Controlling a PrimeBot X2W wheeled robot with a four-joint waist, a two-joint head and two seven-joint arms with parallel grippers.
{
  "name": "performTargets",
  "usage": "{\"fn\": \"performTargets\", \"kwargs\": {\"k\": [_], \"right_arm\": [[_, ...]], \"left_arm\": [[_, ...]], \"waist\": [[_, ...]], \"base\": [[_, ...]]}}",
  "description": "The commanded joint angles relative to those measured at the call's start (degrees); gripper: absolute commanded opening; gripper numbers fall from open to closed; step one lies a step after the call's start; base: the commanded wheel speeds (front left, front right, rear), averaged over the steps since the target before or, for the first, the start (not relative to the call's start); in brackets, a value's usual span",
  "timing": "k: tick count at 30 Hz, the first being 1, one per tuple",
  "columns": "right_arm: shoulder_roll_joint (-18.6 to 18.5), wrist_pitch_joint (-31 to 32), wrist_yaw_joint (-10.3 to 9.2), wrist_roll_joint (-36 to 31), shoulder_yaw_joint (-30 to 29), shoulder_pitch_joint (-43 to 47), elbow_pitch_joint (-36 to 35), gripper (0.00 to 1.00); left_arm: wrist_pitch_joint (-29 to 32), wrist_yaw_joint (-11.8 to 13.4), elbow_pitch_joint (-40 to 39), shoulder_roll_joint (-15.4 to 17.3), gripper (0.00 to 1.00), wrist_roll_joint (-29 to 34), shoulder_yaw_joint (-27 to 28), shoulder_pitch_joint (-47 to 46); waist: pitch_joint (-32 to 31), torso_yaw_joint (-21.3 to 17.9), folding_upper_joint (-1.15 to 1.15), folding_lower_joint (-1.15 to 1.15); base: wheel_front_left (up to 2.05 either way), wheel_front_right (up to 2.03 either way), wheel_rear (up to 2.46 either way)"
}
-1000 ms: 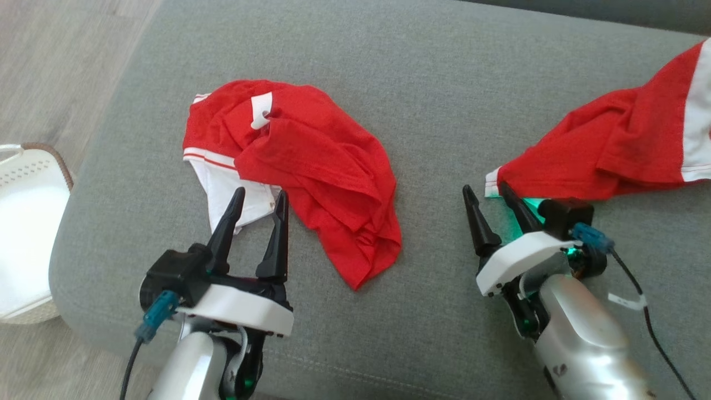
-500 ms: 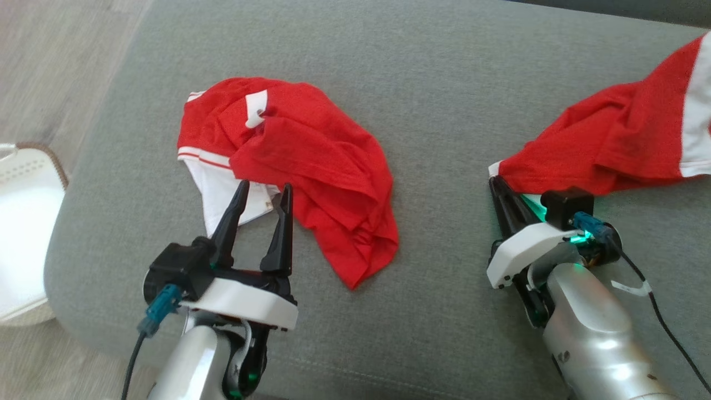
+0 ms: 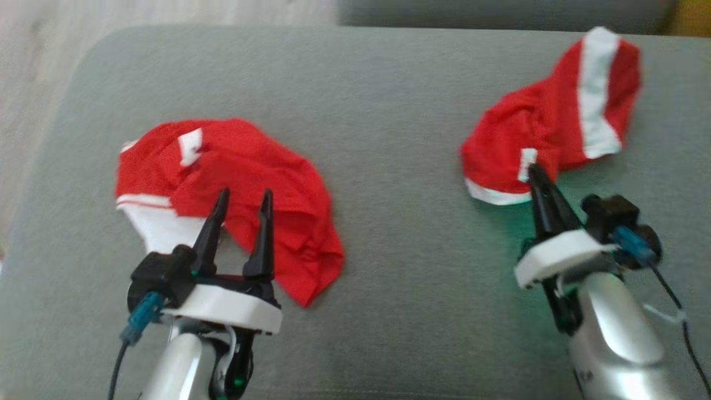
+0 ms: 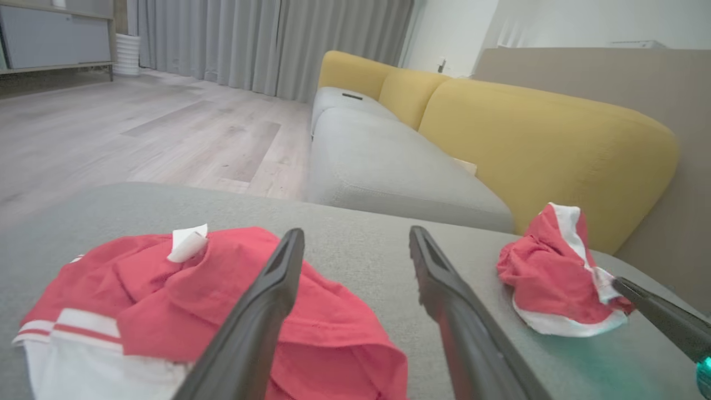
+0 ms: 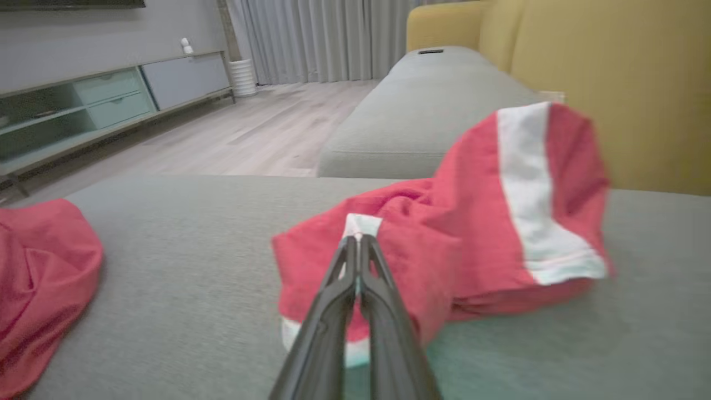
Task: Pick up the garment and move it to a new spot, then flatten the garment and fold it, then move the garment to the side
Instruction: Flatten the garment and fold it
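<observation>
I count 2 red garments, left garment (image 3: 289,183) and right garment (image 3: 550,122); 2 grippers, left gripper (image 3: 246,192) and right gripper (image 3: 534,169); 1 grey cushion (image 3: 389,111).

I see a grey cushion (image 3: 389,83) across the head view's middle. In my left wrist view, a yellow sofa back (image 4: 544,139) stands at right, grey curtains (image 4: 266,39) upper left, wooden floor (image 4: 139,133) below them.

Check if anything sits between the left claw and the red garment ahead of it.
Nothing visible does. The open left claw hangs over the left garment's middle, with red and white cloth around. The right claw is shut on the right garment's white-trimmed edge.
</observation>
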Motion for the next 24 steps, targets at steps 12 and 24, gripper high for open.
{"fn": "performTargets", "kwargs": {"k": [12,24], "right_arm": [[-4.52,10.90,-0.04,-8.06,-17.20,12.11,-18.54,0.00],[-0.95,11.97,-0.04,-17.03,-28.03,13.34,-23.28,1.00]], "left_arm": [[-0.29,-0.21,-3.14,0.10,1.00,0.45,2.07,-1.07],[-0.29,-0.91,-2.50,0.10,1.00,1.09,2.48,-1.11]], "waist": [[-3.10,-12.44,0.00,0.00],[-2.73,-13.56,0.00,0.00]], "base": [[0.00,0.00,0.00],[0.00,0.00,0.00]]}}
